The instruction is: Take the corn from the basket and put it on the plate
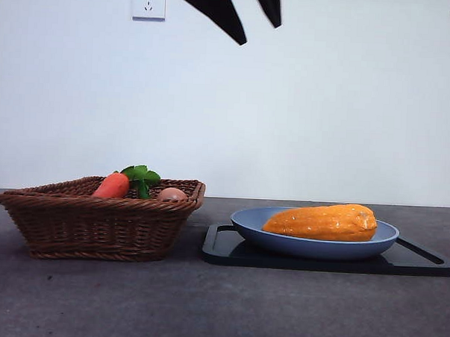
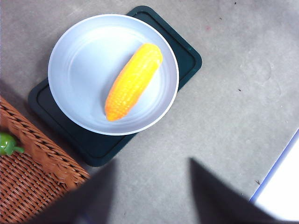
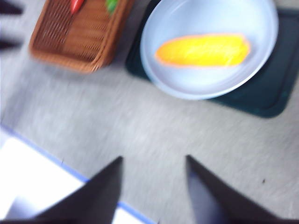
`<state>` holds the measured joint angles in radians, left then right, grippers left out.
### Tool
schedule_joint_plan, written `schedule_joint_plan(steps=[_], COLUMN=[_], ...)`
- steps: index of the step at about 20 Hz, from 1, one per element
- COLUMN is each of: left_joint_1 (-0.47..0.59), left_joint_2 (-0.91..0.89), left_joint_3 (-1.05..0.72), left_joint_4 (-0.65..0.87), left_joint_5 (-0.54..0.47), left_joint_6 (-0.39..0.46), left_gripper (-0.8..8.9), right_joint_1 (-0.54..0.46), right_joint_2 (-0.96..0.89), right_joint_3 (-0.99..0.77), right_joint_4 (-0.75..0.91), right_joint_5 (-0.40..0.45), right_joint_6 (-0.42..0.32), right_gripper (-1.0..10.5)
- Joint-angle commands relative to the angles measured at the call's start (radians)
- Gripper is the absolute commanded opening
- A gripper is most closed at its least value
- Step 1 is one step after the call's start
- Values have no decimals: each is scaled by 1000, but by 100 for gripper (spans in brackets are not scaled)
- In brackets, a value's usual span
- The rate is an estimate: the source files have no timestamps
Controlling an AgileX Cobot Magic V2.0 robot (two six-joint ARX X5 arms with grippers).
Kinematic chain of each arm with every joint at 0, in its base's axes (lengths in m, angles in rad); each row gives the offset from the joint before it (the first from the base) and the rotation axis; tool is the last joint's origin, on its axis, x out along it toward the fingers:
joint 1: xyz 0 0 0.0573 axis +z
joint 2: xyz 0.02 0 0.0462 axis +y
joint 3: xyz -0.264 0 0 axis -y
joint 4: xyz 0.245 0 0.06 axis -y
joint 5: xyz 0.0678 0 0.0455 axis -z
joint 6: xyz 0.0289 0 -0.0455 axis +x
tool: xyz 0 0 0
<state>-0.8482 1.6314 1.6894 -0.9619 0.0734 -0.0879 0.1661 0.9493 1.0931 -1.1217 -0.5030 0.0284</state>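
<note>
Grey table (image 1: 92,297) — egg (image 1: 171,194) front-view only

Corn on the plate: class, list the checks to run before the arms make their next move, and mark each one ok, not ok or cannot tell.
1. The corn lies inside the plate: ok.
2. Plate sits on the black tray: ok.
3. Left end effector open, holding nothing, raised off the corn: ok.
4. Right end effector open, holding nothing: ok.
5. The basket upright, carrot and egg inside: ok.
6. Corn will not roll: cannot tell.
</note>
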Motion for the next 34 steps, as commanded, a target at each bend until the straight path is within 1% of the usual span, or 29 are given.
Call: schedule_joint_plan(steps=[1, 2, 4, 14, 20, 25, 27, 30, 31, 34], left_joint_1=[-8, -8, -9, -9, -9, -8, -8, 2, 24, 106], left_joint_2=[9, 9, 9, 9, 9, 9, 9, 6, -3, -65], left_joint_3=[24, 24, 24, 24, 24, 24, 24, 24, 24, 24], left_joint_4=[6, 6, 6, 35, 122, 230, 266, 323, 356, 449], left_joint_5=[-4, -4, -4, -4, -4, -4, -4, -4, -4, -4], left_joint_6=[13, 13, 13, 16, 16, 16, 43, 138, 160, 187], left_gripper=[32, 3, 3, 3, 3, 3, 3, 3, 3, 3], right_joint_1=[16, 17, 17, 14, 13, 13, 13, 13, 13, 13], right_joint_2=[-9, -12, -10, -10, -10, -10, -10, -10, -10, -10], right_joint_3=[19, 19, 19, 19, 19, 19, 19, 19, 19, 19], right_joint_4=[-10, -9, -11, 39, 65, 100, 112, 130, 142, 169], right_joint_5=[-2, -2, -2, -1, -1, -1, -1, -1, -1, -1], right_joint_6=[-66, -76, -85, -82, -82, -82, -82, -82, -82, -82], right_gripper=[11, 3, 3, 3, 3, 3, 3, 3, 3, 3])
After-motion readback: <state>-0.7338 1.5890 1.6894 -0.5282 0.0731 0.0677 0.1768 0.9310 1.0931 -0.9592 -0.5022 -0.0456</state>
